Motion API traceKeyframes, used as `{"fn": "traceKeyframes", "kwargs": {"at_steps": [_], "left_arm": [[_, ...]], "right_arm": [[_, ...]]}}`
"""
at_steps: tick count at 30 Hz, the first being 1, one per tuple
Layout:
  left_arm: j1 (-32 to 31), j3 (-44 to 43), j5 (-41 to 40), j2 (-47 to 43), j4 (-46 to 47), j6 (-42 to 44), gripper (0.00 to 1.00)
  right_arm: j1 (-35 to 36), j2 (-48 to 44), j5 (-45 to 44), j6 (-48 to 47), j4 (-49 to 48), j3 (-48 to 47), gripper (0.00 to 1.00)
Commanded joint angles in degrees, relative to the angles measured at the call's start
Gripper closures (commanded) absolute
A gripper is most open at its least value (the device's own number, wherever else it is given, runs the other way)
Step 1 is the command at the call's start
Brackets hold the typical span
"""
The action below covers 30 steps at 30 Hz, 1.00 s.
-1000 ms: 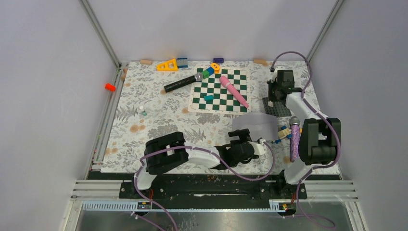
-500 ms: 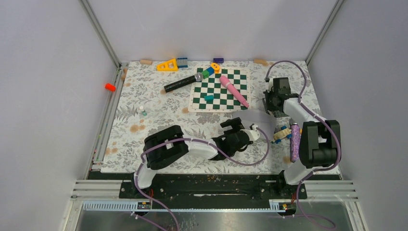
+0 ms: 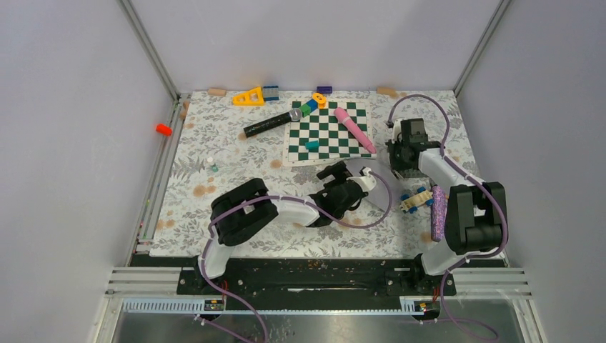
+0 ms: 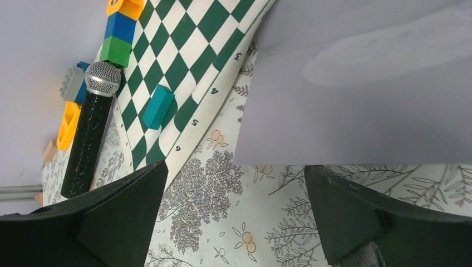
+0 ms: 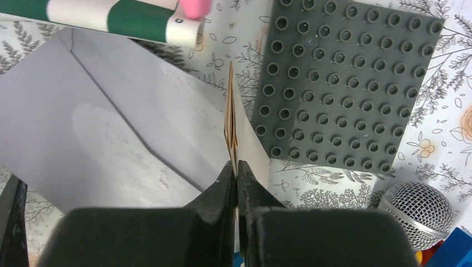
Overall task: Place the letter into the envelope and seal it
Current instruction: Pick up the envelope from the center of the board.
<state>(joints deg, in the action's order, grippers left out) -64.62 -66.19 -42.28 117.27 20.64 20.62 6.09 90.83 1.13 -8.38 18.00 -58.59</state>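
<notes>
The right end effector (image 5: 236,167) is clenched on a thin paper edge that stands upright between its fingers. That edge rises from the side of the envelope (image 5: 111,128) at its 3 o'clock in the right wrist view. I cannot tell whether it is the envelope's own side or a sheet tucked in it. The rest of the envelope lies flat on the bench (image 3: 214,164), with diagonal fold lines across its face. Just beside the pinched edge, at 3 o'clock, sits a dark grey studded plate (image 5: 345,83). The mesh head of a microphone (image 5: 417,214) shows at 4 o'clock of it.

The left end effector (image 4: 235,169) is released, its jaws spread wide and holding nothing. It hangs over the floral bench just short of the envelope's near edge. In its own view the grey paper fills the area from 12 to 2 o'clock. The curled corner of the green chessboard (image 4: 183,61) lies at 11 o'clock, touching the envelope's edge. A teal block (image 4: 157,105) rests on the board, and a black microphone (image 4: 89,133) lies at 10 o'clock.

From above, the two arms meet to the right of the bench's middle, the envelope between them. The pink microphone (image 3: 354,128) lies on the chessboard at 12 o'clock of the envelope.
</notes>
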Motion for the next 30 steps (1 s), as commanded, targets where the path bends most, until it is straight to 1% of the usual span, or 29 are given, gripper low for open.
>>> {"fn": "traceKeyframes", "kwargs": {"at_steps": [1, 7, 16, 23, 30], "left_arm": [[0.45, -1.22, -2.05, -2.90, 2.69, -2.36, 0.01], [1.18, -2.04, -3.38, -2.80, 2.14, -3.50, 0.01], [4.18, -5.31, -4.97, -3.54, -3.99, -8.83, 0.01], [6.19, -9.87, -2.72, -3.76, -14.91, -16.78, 0.01], [7.09, -15.74, 1.20, -1.79, -26.17, -24.37, 0.01]], "right_arm": [[1.22, -3.26, 3.27, -0.67, 1.77, 0.80, 1.00], [2.56, -3.59, 4.60, -1.53, 2.66, 1.53, 1.00], [3.38, -4.05, 5.27, -2.87, 3.17, 1.35, 1.00], [3.76, -2.89, 6.87, -2.96, 3.15, 2.00, 1.00], [4.26, -2.82, 9.10, -3.04, 3.76, 1.94, 1.00]]}}
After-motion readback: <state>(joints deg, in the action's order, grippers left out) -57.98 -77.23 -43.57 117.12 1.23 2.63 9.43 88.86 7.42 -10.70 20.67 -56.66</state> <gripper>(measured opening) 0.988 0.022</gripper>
